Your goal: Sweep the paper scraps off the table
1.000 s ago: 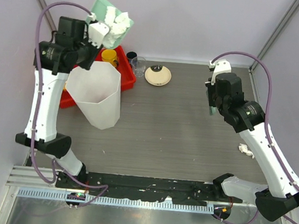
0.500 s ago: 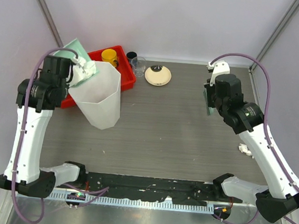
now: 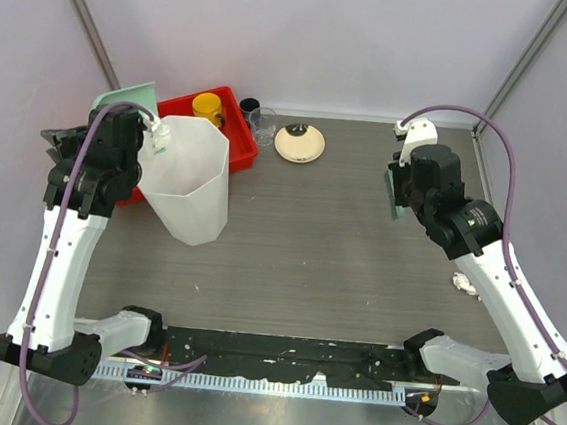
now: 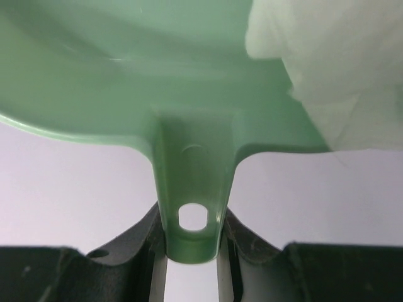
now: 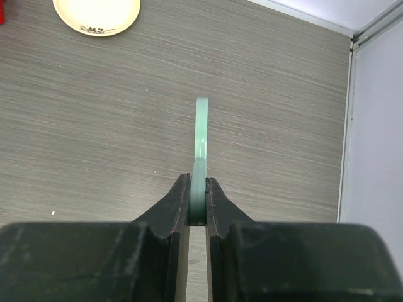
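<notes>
My left gripper [image 4: 192, 220] is shut on the handle of a green dustpan [image 4: 126, 69]. White paper scraps [image 4: 334, 69] lie in the pan at the right. In the top view the dustpan [image 3: 126, 97] is tilted at the far left, beside the rim of a tall white bin [image 3: 191, 179]. My right gripper [image 5: 198, 189] is shut on a thin green sweeping tool [image 5: 201, 132], held edge-on above the table [image 3: 341, 238]; it also shows in the top view [image 3: 398, 193]. One paper scrap [image 3: 465, 284] lies on the table near the right edge, nearer than the right gripper.
A red tray [image 3: 240, 143] with a yellow cup [image 3: 208, 105] stands behind the bin. A dark cup [image 3: 250, 106] and a clear glass [image 3: 263, 122] stand beside it. A cream plate [image 3: 299, 143] lies at the back centre. Pale walls close in both sides.
My left arm has swung the dustpan leftwards to beside the rim of the bin. The right arm has hardly moved.
</notes>
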Robot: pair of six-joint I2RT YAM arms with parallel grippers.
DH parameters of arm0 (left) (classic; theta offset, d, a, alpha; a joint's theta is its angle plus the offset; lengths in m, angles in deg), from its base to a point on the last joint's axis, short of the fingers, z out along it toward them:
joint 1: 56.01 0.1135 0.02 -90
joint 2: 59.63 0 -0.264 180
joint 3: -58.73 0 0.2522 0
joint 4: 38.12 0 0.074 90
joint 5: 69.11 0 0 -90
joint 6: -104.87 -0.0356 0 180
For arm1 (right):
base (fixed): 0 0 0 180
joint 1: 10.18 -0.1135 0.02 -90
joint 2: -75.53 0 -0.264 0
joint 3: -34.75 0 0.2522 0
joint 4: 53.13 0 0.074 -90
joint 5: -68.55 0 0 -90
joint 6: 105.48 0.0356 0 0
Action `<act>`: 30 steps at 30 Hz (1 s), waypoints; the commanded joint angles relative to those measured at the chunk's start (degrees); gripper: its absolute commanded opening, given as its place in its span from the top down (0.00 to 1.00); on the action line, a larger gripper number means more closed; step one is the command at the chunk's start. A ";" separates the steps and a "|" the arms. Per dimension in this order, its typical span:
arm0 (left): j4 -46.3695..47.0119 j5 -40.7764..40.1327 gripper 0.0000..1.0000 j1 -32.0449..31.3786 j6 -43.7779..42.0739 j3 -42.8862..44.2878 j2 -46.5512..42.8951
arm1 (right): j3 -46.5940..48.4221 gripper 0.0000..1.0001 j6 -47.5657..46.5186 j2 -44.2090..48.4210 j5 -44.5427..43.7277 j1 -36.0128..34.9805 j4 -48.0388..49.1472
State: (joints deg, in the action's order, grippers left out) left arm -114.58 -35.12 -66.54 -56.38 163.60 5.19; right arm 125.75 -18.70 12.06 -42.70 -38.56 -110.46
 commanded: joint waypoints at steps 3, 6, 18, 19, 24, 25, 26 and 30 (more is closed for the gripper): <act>15.66 -4.28 1.00 -2.13 -40.79 -2.60 -2.41 | 1.87 0.99 -0.99 0.18 0.60 0.17 3.67; 18.48 -2.62 1.00 -2.13 -51.25 -4.09 -4.43 | 1.87 0.99 -0.91 0.09 0.69 0.08 3.76; 30.08 -1.03 1.00 -2.05 -68.50 -9.98 -6.54 | 0.46 0.99 -1.43 2.64 1.66 0.17 4.90; 31.92 -0.42 1.00 -2.13 -70.59 -11.21 -7.33 | 0.38 0.99 -1.43 2.82 1.66 0.17 4.90; 33.35 -0.68 1.00 -2.13 -71.15 -12.28 -7.78 | 0.46 0.99 -1.43 2.99 1.31 0.17 4.81; 33.17 -1.03 1.00 -2.13 -70.27 -11.84 -7.17 | 0.46 0.99 -1.26 2.99 1.04 0.17 4.90; 33.17 -1.21 1.00 -2.13 -67.74 -11.31 -6.81 | 0.38 0.99 -1.26 2.91 0.61 0.17 4.90; 39.64 1.51 1.00 -2.13 -58.42 -5.18 -2.61 | -0.32 0.99 -1.26 2.90 -6.57 0.17 4.81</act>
State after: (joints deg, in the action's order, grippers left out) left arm -78.19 -35.43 -68.55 -78.87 151.82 -0.45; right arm 125.64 -19.51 14.05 -42.05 -38.56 -108.65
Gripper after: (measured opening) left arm 0.338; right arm 0.152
